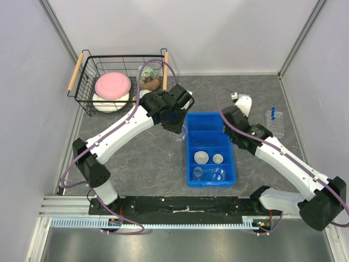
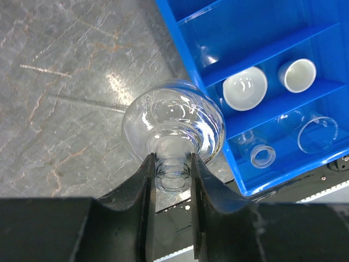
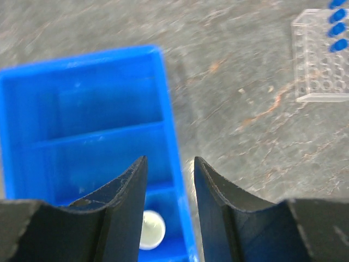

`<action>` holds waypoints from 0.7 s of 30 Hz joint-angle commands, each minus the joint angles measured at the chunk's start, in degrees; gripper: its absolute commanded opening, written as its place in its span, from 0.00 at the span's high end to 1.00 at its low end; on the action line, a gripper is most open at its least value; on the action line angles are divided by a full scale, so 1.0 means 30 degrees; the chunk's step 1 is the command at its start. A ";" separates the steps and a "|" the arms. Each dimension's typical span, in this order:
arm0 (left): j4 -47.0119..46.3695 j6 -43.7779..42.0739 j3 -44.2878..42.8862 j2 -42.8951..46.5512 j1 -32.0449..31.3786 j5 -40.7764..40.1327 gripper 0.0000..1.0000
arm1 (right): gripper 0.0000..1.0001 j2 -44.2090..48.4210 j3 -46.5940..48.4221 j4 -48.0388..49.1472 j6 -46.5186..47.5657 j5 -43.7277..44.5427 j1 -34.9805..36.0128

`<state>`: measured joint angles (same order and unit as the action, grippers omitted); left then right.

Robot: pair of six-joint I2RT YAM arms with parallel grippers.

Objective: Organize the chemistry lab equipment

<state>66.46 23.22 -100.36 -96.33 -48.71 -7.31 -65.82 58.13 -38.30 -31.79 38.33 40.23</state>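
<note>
Holding a round glass flask [image 2: 173, 117] by its thin neck, with the left gripper [image 2: 173, 164] squeezed shut on it. Hanging over the bench [image 2: 71, 109], just left of the blue tray [image 2: 272, 52]. Lift a bit, then go right, over the tray wall, without bumping it. Aim for the empty part just behind, not onto, the two white dishes [image 2: 245, 88] in the middle. Go down slowly to keep the glass from cracking. Let go only after setting the round bottom down. Keep the right gripper [image 3: 170, 161], a little open and holding nothing, out of the way.
</note>
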 commanded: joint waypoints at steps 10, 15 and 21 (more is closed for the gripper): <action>-0.0618 -0.1618 -0.4486 -0.2985 -0.0961 0.1615 0.98 | 0.52 -0.0120 0.0048 0.2367 0.1075 -0.5564 -0.9920; -0.1292 -0.1647 -0.4487 -0.4127 -0.1254 0.2085 0.98 | 0.52 0.0056 -0.0303 0.2368 0.1427 -0.6300 -1.1239; -0.2052 -0.1647 -0.4342 -0.5415 -0.1342 0.2378 0.98 | 0.51 0.0348 -0.0946 0.2426 0.1281 -0.6799 -1.1505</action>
<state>64.29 20.25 -111.15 -111.11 -52.36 -1.83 -66.54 56.73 -32.75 -28.42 20.14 5.98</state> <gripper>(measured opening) 0.309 0.485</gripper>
